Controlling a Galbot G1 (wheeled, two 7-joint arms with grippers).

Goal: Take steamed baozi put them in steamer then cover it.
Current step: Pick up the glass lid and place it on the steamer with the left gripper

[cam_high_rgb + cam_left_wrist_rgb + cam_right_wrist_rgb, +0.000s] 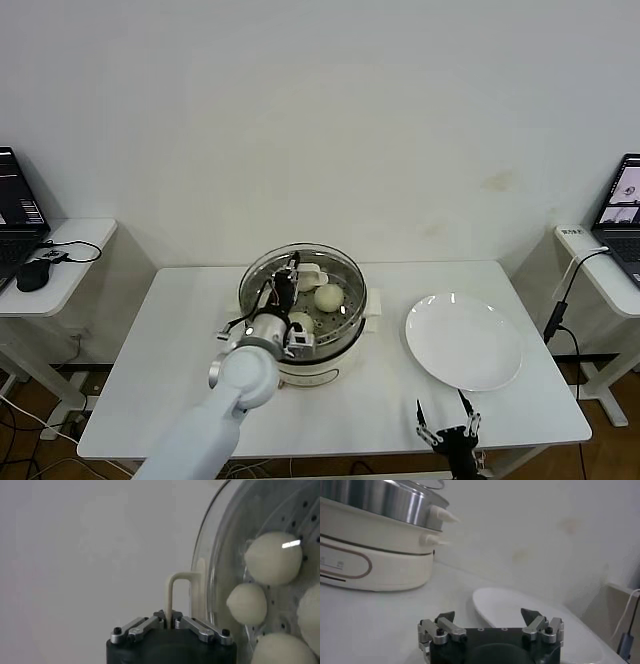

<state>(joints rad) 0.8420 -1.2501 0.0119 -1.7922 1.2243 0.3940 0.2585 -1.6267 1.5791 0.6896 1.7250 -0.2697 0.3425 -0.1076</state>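
The steamer stands mid-table, a steel pot on a white base, with cream-white baozi on its perforated tray. My left gripper is shut on the cream handle of the glass cover, which sits over the pot. I cannot tell whether the cover touches the rim. In the left wrist view the handle is clamped in that gripper, and four baozi show through the glass. My right gripper is open and empty near the table's front edge.
A flat white plate lies right of the steamer, bare; it also shows in the right wrist view just beyond the right gripper. Side desks with laptops stand at both edges of the head view.
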